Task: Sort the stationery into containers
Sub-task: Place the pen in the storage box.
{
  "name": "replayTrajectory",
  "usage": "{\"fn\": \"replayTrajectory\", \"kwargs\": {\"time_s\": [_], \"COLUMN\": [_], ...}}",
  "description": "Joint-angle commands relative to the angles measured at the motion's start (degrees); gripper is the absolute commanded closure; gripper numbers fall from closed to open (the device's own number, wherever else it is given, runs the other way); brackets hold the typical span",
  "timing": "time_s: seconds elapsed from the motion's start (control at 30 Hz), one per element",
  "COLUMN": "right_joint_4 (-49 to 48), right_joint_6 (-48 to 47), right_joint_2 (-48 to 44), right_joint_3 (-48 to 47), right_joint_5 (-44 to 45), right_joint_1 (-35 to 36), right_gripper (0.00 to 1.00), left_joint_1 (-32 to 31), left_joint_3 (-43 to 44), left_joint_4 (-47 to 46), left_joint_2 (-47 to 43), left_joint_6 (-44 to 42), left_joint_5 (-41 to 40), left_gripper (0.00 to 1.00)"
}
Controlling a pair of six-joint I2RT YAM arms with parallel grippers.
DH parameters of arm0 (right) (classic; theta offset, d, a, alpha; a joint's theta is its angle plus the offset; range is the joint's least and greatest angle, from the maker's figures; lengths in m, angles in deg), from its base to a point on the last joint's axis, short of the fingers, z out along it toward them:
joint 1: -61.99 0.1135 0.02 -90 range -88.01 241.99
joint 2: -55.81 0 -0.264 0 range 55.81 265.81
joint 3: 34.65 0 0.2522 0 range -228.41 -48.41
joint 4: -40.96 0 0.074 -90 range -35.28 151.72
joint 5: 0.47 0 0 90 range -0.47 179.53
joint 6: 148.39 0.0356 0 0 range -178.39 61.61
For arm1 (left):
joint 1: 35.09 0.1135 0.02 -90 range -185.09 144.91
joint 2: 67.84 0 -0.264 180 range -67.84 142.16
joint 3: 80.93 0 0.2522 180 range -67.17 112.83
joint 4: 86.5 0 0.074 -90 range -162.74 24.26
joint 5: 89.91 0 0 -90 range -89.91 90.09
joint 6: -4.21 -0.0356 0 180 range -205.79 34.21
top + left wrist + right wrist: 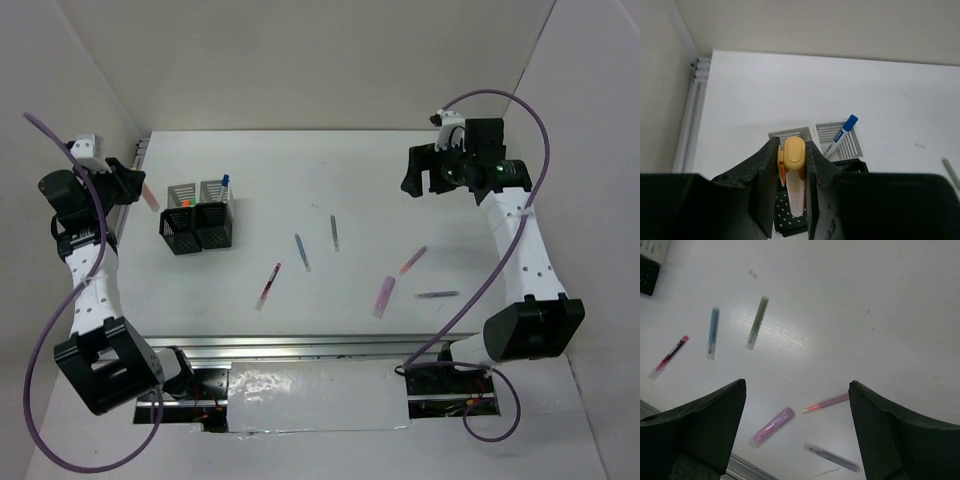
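Your left gripper [792,146] is clamped on an orange highlighter [794,170]. It hangs close to the left wall [60,80], just left of the cups [197,218], so that side is tight. One grey cup holds a blue-capped pen [842,132]. Your right gripper [797,385] is spread wide and holds nothing, raised near the right wall [590,100]. Loose on the table [300,170] lie a red pen [268,285], blue pen [301,252], grey pen [334,231], pink pen [412,261], pink highlighter [384,297] and purple pen [437,295]. The red pen, pink highlighter and purple pen are nearest the front edge. Bare table separates the cups from the red pen.
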Motion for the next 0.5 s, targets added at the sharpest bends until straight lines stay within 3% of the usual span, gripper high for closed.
{"fn": "replayTrajectory", "kwargs": {"time_s": [0.0, 0.27, 0.47], "right_joint_4": [-1.6, -2.8, -3.0], "right_joint_6": [-2.3, -7.6, -9.1], "right_joint_2": [-1.2, -4.5, -6.1], "right_joint_3": [2.3, 10.3, 13.4], "right_joint_5": [-4.9, -2.7, -1.8], "right_joint_1": [0.7, 2.8, 3.0], "right_gripper": [0.11, 0.08, 0.07], "left_joint_1": [4.0, 5.2, 2.4], "left_joint_3": [-0.3, -5.9, -8.6], "left_joint_4": [-9.3, -16.5, -17.9], "left_joint_2": [1.4, 5.3, 7.8], "left_joint_6": [9.1, 3.4, -6.7], "left_joint_5": [12.8, 22.7, 22.9], "left_gripper": [1.00, 1.00, 1.00]}}
